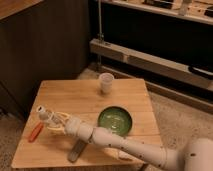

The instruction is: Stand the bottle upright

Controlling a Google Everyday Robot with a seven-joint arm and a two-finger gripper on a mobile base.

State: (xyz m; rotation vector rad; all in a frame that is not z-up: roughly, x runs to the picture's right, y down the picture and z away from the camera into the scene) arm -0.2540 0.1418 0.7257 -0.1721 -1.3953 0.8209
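1. A wooden table (140, 100) filled the middle and lower left of the frame, standing on a speckled floor (180, 117).
2. The arm (125, 146) came in from the lower right corner and stretched across the near part of the table toward the left edge.
3. The gripper (53, 122) was at the arm's far end, over the left part of the table, in the lower left of the frame.
4. The gripper was closed around the bottle (44, 113), gripping its lower body, with pale prongs on either side of it.
5. The bottle stuck out of the gripper toward the upper left. It was tilted rather than plumb, with its white cap as its highest point.
6. Whether the bottle's base touched the tabletop could not be told, since the gripper covered it.
7. An orange carrot (35, 132) lay flat on the table just below and left of the bottle, close to the table's left edge and apart from the gripper.
8. A grey bar (76, 150) lay flat near the table's front edge, below the arm's wrist section.
9. A green bowl (115, 121) sat upright right of centre, with the arm passing just in front of its near rim.
10. A cup (106, 82) stood upright near the table's back edge, above the bowl and well apart from the gripper.
11. A dark wall (45, 40) filled the upper left, and a metal rail (150, 62) ran across the upper right behind the table.
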